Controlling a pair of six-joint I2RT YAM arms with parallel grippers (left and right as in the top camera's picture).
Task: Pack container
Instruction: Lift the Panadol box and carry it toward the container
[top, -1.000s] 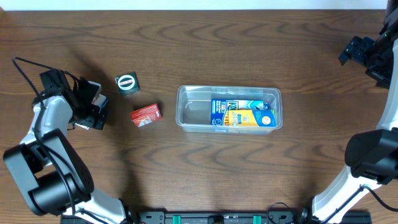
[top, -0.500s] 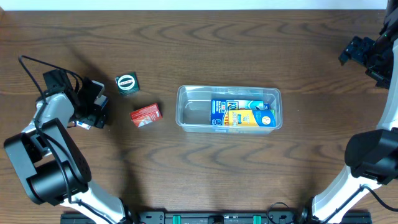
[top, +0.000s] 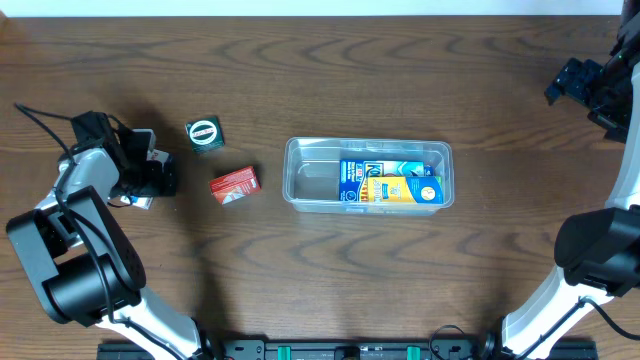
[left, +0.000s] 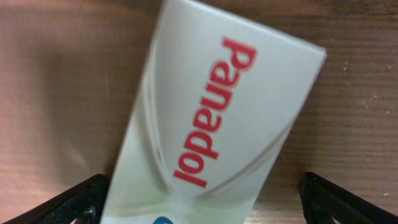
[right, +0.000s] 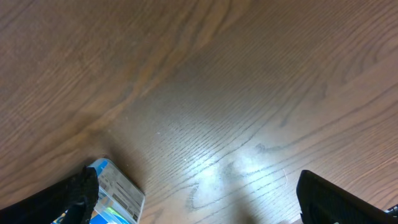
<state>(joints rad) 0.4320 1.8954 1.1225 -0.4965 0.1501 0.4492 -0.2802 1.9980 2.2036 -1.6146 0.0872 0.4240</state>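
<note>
The clear container (top: 310, 176) sits at the table's middle, holding a blue box (top: 356, 181) and a yellow box (top: 405, 190); its corner shows in the right wrist view (right: 118, 193). My left gripper (top: 150, 176) is at the far left, open, with its fingers either side of a white Panadol box (left: 211, 118) lying on the table (left: 205, 202). There is a gap at the right finger. In the overhead view the gripper mostly hides that box. My right gripper (top: 578, 84) is open and empty, high at the far right (right: 199, 199).
A small dark green box (top: 204, 133) and a red box (top: 234, 184) lie on the wooden table between the left gripper and the container. The left arm's cable (top: 40, 115) loops near the left edge.
My left gripper has turned and come down over the white box, which now shows less in the overhead view. The right arm, the container and the other boxes have not moved.
</note>
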